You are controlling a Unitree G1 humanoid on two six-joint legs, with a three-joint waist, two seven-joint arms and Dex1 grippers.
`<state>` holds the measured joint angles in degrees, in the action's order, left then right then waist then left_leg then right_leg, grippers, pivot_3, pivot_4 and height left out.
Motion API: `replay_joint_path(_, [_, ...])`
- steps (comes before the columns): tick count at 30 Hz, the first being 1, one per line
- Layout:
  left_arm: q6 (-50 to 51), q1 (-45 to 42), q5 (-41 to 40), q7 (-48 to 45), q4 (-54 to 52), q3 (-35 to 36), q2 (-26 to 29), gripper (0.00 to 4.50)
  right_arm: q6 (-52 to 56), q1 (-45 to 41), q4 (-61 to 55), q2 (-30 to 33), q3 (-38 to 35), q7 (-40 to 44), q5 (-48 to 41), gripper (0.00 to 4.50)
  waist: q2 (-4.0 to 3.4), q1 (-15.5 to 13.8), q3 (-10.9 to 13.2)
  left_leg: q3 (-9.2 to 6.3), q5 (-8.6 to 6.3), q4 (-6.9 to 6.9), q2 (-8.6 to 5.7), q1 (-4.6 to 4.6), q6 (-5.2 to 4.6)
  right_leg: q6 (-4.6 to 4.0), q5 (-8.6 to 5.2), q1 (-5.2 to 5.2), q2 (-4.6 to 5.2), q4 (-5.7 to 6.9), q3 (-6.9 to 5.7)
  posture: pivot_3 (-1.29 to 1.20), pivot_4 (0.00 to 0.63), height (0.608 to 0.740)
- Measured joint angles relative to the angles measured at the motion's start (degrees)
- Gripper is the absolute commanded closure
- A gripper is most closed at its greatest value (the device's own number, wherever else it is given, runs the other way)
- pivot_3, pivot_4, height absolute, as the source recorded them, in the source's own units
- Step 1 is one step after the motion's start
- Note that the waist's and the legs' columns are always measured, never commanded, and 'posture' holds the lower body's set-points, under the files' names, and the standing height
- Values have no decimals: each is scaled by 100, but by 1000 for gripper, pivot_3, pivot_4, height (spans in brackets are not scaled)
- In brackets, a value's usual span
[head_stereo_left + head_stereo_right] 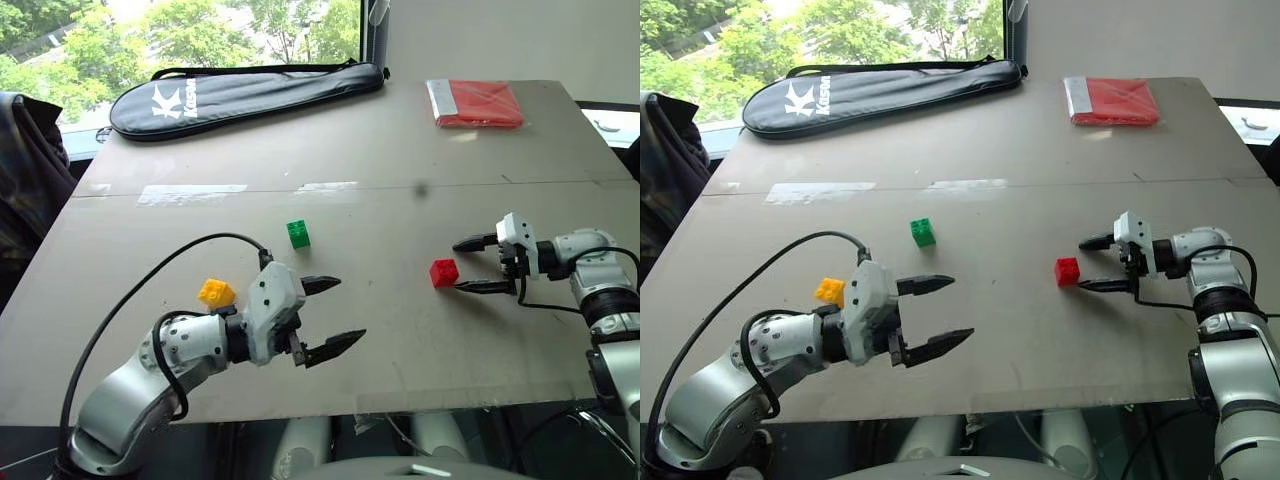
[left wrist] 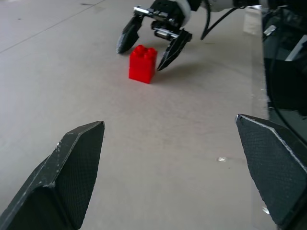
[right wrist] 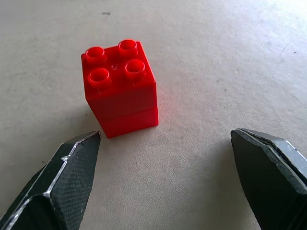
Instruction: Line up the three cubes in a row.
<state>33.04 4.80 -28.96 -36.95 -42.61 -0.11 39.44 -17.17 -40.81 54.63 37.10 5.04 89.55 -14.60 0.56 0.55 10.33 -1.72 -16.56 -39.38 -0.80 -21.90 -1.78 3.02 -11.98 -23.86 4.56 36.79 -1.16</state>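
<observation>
Red cube [image 3: 121, 87] upright on counter [image 1: 400, 170], studs up, taller than wide, just off tips of right claw [image 1: 470, 265], untouched. Green cube [image 1: 298, 233] mid-counter, studs up. Yellow-orange cube [image 1: 216, 293] beside left claw [image 1: 335, 318]. Both claws spread, empty. Black racket bag [image 1: 245, 95] at far edge, white "K" logo.

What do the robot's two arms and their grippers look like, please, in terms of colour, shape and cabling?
Both arms are built of rounded silver-grey metal segments joined by black bands. Each ends in a white, boxy wrist housing: the left gripper and the right gripper each carry two black, pointed fingers with finely textured inner faces. A black cable loops from the left forearm up to its housing; a thinner black cable runs beneath the right wrist.
</observation>
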Motion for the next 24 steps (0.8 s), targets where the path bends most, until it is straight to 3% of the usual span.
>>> replay_joint_path(4, [-90, 53, 822, 925, 375, -8, -471, 0, 453, 404, -745, 54, -555, 5, -569, 39, -1, -16, 0, 0, -13, -1, -1, 0, -22, 4, 6, 1, 2, 2, 1, 0, 150, 694])
replay_joint_path(7, [-138, 23, 1087, 1494, 434, -189, -1169, 0, 728, 824, -1502, 91, -999, -60, -1022, 39, -3, -53, -1, -2, -14, -2, -3, -2, -24, 11, 10, 2, 14, -1, 1, 0, 150, 694])
replay_joint_path(11, [-201, -348, 2163, 2708, 1138, -818, -2095, 0, 1367, 1638, -2746, 257, -1426, -396, -1425, 39, -5, -156, -3, -13, -13, -5, -6, -5, -23, 11, 11, 2, 15, 4, -4, 0, 150, 694])
replay_joint_path(16, [-270, -866, 2875, 3429, 1697, -929, -2579, 0, 1826, 2073, -3565, 333, -1746, -632, -1765, 39, -7, -133, -4, -5, -14, -5, -3, 1, -24, 9, 12, 2, 8, 6, -12, 0, 150, 694])
replay_joint_path(24, [-342, -1351, 3243, 3861, 2570, -753, -2960, 0, 1980, 2359, -4030, 327, -1882, -882, -1884, 39, -5, -144, -4, -11, -13, -7, -4, -6, -24, 10, 12, 1, 8, 5, -26, 0, 150, 694])
